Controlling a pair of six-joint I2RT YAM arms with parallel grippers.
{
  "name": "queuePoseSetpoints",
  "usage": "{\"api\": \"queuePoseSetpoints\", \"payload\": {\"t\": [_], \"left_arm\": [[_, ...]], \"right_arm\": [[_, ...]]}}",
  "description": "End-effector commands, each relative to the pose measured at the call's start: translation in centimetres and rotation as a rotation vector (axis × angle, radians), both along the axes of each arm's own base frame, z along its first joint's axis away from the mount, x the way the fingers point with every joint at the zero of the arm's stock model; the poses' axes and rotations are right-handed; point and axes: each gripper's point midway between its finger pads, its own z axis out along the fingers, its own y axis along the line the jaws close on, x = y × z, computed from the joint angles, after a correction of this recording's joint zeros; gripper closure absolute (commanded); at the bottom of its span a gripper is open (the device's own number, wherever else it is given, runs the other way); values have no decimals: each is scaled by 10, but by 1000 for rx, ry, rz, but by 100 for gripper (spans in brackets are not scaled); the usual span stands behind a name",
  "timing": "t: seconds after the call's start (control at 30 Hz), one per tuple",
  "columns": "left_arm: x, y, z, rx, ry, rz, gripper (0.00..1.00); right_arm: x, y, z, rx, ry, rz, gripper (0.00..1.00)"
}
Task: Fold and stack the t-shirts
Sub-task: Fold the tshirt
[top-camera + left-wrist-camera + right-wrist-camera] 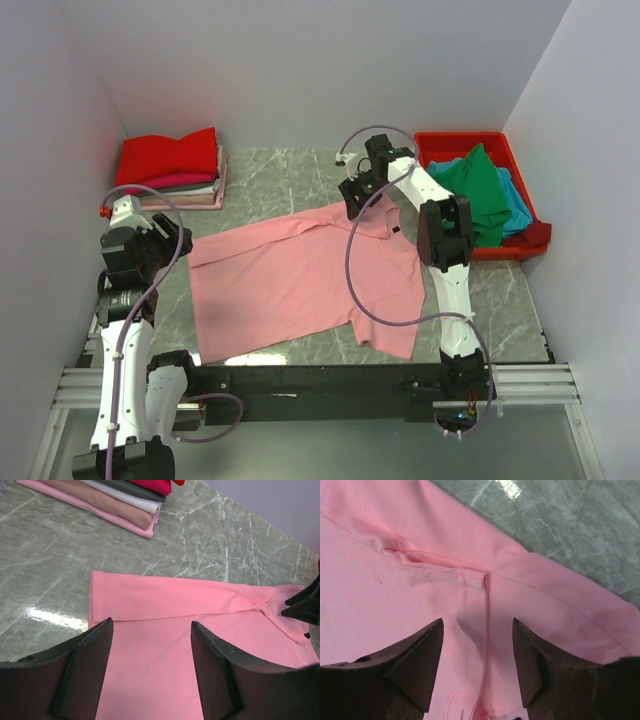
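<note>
Top external view has the pink shirt (300,275) spread flat mid-desk (290,180), kinda crooked. Right tool (477,622) is partly open, right over the collar end. Left tool (150,625) is partly open too, over the shirt's left side. Folded stack (170,165) sits back left, red bin (460,137) back right.

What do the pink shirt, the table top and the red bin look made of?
Pink shirt: soft matte knit cloth, likely cotton; wrinkles, stitched seams.
Table top: polished marble or a look-alike; pale veins, glossy glare.
Red bin: rigid smooth plastic, judging by its molded rim.
</note>
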Motion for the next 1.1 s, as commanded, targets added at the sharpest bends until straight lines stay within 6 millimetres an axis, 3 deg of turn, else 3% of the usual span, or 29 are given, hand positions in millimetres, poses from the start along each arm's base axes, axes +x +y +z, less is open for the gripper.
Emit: {"api": "queuePoseSetpoints", "payload": {"t": [0.0,0.33,0.77,1.07], "left_arm": [[3,-2,7,19,-38,-25,32],[3,-1,7,20,-38,-24,32],[3,-1,7,21,-38,-21,32],[3,-1,7,19,-36,-22,32]], "right_arm": [[8,-4,8,-13,-18,-32,37],[-9,4,-2,-2,19,6,44],[-20,9,11,19,13,28,54],[-11,7,32,8,-61,14,56]]}}
